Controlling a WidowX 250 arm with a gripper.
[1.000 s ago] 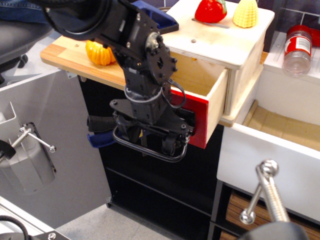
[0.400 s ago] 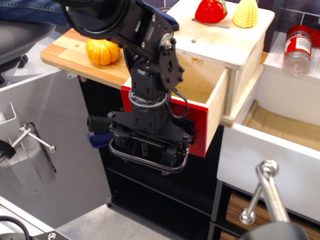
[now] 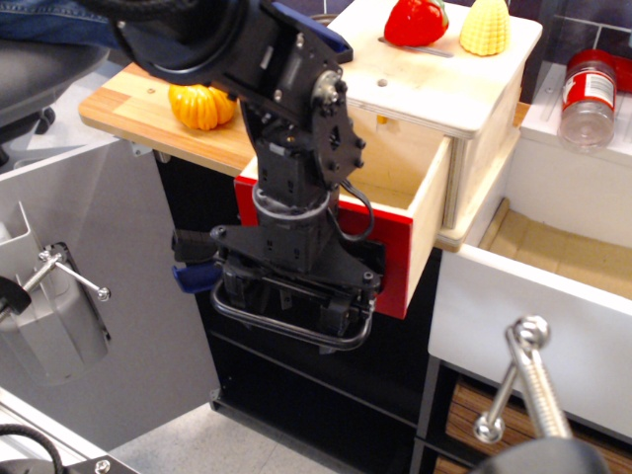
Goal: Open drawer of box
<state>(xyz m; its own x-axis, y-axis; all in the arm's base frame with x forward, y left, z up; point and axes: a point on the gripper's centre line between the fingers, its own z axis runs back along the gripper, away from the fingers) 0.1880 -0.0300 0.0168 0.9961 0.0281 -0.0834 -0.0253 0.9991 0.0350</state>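
Observation:
The box is pale wood with a white top and stands on the wooden counter. Its drawer is pulled well out toward me, so the empty plywood inside shows. The red front panel is partly hidden behind my arm. My gripper hangs in front of the red panel, pointing down. Its fingers are closed around the black loop handle, which shows just below them.
A red strawberry toy and a yellow corn toy sit on the box. An orange pumpkin toy lies on the counter. A wide white drawer stands open at the right. A jar is behind it.
The gripper has moved a little left and down with the handle. The drawer has slid further out of the box, and more red panel shows left of the arm.

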